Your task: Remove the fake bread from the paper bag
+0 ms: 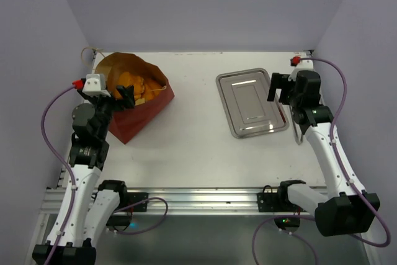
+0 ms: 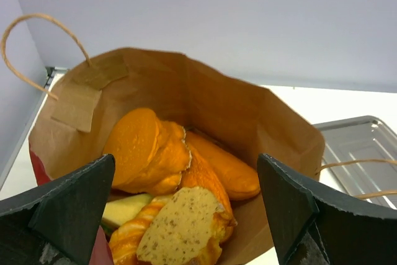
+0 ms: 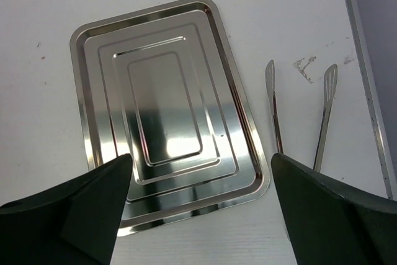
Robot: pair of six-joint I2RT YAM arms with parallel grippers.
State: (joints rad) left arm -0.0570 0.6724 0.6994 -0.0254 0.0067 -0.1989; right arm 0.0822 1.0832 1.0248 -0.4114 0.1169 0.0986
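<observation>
1. Your left gripper (image 1: 127, 96) hangs at the near side of the bag's mouth. Its jaws are spread wide and nothing is between them. In the left wrist view (image 2: 186, 209), the two dark fingers (image 2: 71, 206) frame the opening.
2. Your right gripper (image 1: 277, 88) hovers over the right edge of the steel tray (image 1: 251, 102). Its jaws are just as wide apart and it carries nothing, as the right wrist view (image 3: 198, 215) shows.
3. The paper bag (image 1: 133, 116) sits at the far left of the table (image 1: 192, 153). Its red body points toward you and its brown-lined mouth (image 2: 248, 116) gapes open. A thin loop handle rises from the far-left rim.
4. The fake bread (image 1: 136, 88) is all inside the bag. In the left wrist view you see a round orange piece (image 2: 133, 147) on top and a long golden loaf behind it to the right. A speckled cut face lies nearest the fingers, with a pale green-tinged piece low on the left. No finger touches any of it.
5. The tray lies flat right of centre, well apart from the bag.
6. Metal tongs (image 3: 273, 116) lie on the table just beside the tray's right edge (image 3: 245, 110).
</observation>
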